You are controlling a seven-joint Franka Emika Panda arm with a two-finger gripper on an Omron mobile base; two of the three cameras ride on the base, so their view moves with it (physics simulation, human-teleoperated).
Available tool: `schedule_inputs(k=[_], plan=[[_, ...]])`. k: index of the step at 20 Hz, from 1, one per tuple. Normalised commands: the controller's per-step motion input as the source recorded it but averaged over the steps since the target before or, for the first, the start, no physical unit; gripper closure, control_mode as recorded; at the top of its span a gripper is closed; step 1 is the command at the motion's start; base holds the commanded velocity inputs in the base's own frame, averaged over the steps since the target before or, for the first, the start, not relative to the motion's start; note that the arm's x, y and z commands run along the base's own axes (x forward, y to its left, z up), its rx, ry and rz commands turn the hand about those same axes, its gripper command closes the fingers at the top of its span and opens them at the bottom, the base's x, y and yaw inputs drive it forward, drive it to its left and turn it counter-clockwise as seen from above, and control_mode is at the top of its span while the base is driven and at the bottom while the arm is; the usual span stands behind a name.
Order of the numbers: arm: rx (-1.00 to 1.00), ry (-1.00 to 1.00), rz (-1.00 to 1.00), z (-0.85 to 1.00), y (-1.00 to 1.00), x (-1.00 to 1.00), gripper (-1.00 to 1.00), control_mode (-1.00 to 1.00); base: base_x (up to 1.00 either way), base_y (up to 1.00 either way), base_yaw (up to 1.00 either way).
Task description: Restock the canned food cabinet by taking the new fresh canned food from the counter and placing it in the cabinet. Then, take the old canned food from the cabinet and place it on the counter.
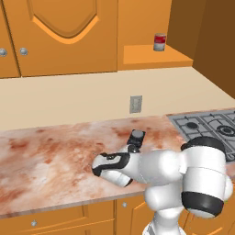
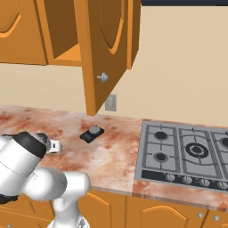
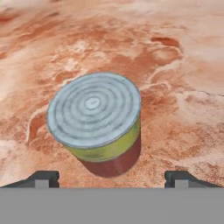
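We found the old canned food (image 3: 98, 124) standing upright on the marbled desk (image 1: 46, 156), its ringed silver-grey lid toward the hand camera, the yellow-green band under the lid and the dark red body below. In the hand view the two dark fingers (image 3: 41, 178) showed at the lower corners, spread wide to either side of the can and apart from it, with nothing held between them. The new fresh canned food (image 1: 159, 42) stood upright on the orange ledge of the cabinet (image 1: 156, 57), well above and behind the arm. We noted a grey wall outlet (image 1: 136, 104) on the beige wall between cabinet and desk, and a small flat dark object with a grey round centre (image 2: 92, 133) lying on the desk near the wall. A gas hob (image 2: 187, 151) with dark grates was set into the desk to the arm's right, well apart from the hand. In the right base view an open orange door (image 2: 104, 53) with a round silver knob hung out over the desk, above the dark object. The arm was folded low over the desk, its forearm reaching leftward, with the gripper (image 1: 98, 167) at its end close to the surface.
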Motion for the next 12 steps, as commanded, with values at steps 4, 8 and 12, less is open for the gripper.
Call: schedule_inputs(k=[4, 8, 12], plan=[[0.0, 0.04, -0.03, 1.0, 0.0, 0.0, -1.0, -1.0, 0.0, 0.0, 0.0], [-0.01, 0.0, -0.05, 1.0, 0.0, 0.0, -1.0, -1.0, 0.0, 0.0, 0.0], [-0.03, 0.0, -0.04, 1.0, 0.0, -0.27, -1.0, -1.0, 0.0, 0.0, 0.0]])
